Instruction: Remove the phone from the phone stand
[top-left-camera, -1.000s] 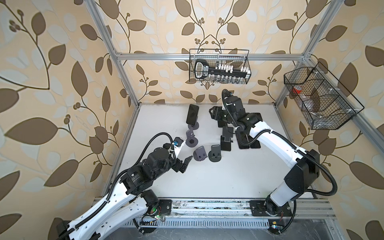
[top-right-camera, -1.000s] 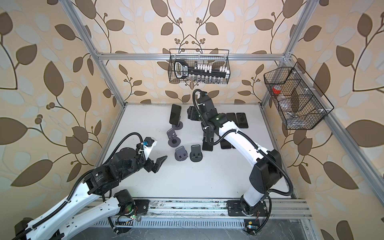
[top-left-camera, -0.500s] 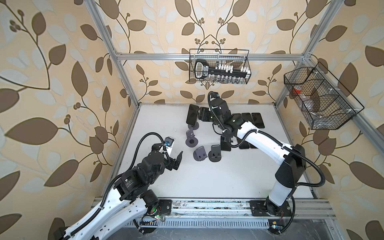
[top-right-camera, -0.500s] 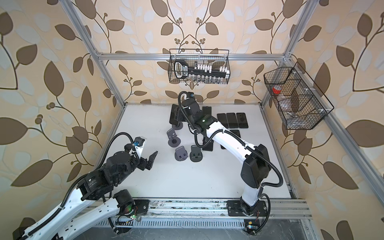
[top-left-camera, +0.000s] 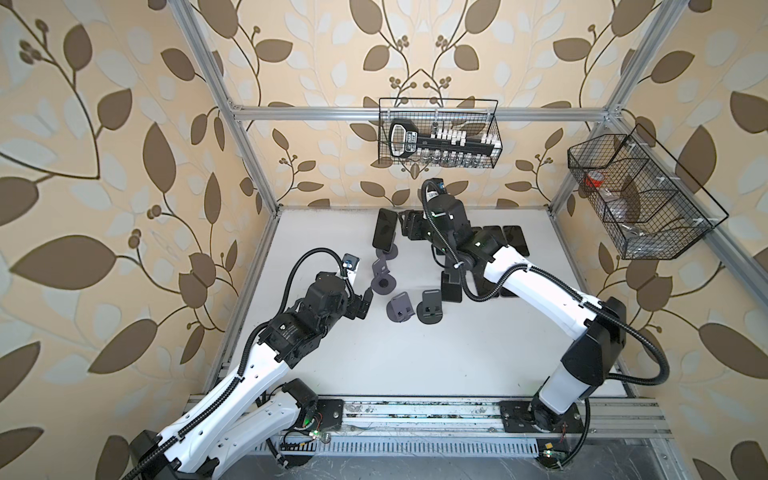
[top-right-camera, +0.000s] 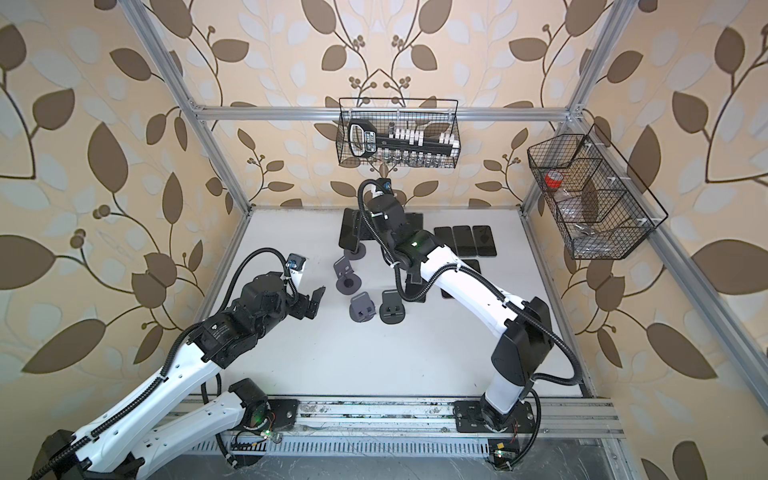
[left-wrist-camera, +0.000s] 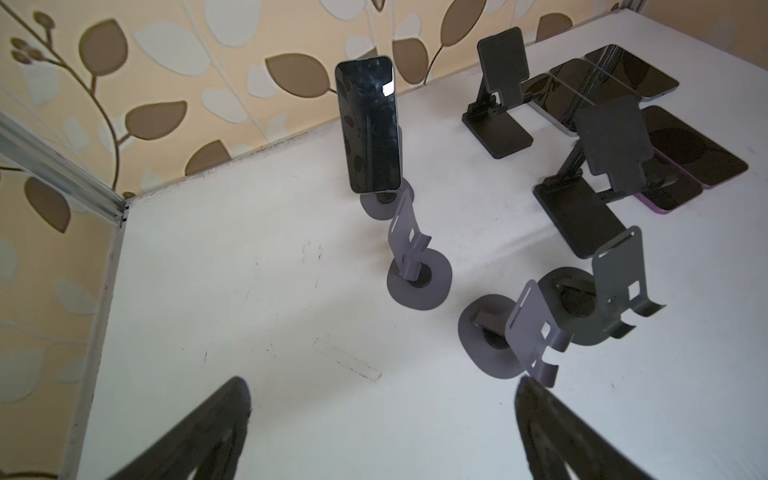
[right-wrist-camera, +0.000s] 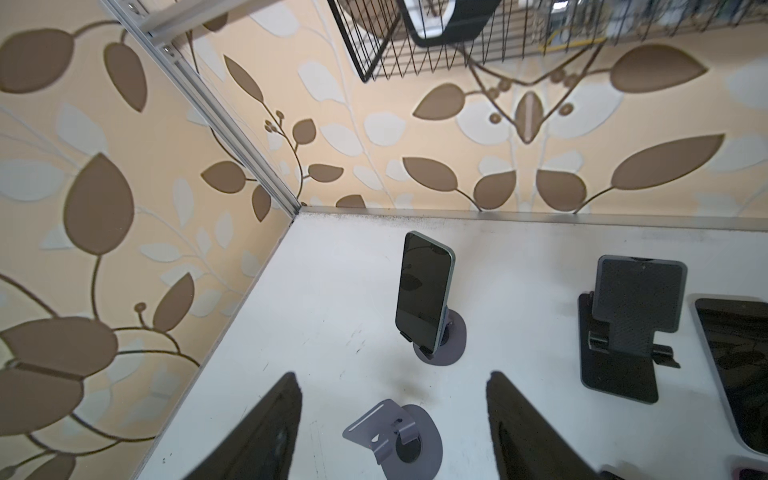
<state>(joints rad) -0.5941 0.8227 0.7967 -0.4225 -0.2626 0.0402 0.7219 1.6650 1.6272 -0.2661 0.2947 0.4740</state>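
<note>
A white bench inside a wallpapered cell, seen from above. Between the left edge and the middle, the left claw hangs above the surface, its fingers spread wide with nothing between them. Just to its right are three empty grey stands on rounded bases. Behind them, close to the back edge and left of its middle, the phone stands upright with a dark screen on its grey round-based phone stand. High above the bench, still well short of the phone, the right claw hovers with fingers parted and empty. In the right wrist view the phone is ahead of the gap. Further right are black folding stands, then several dark phones lying flat toward the back right corner.
</note>
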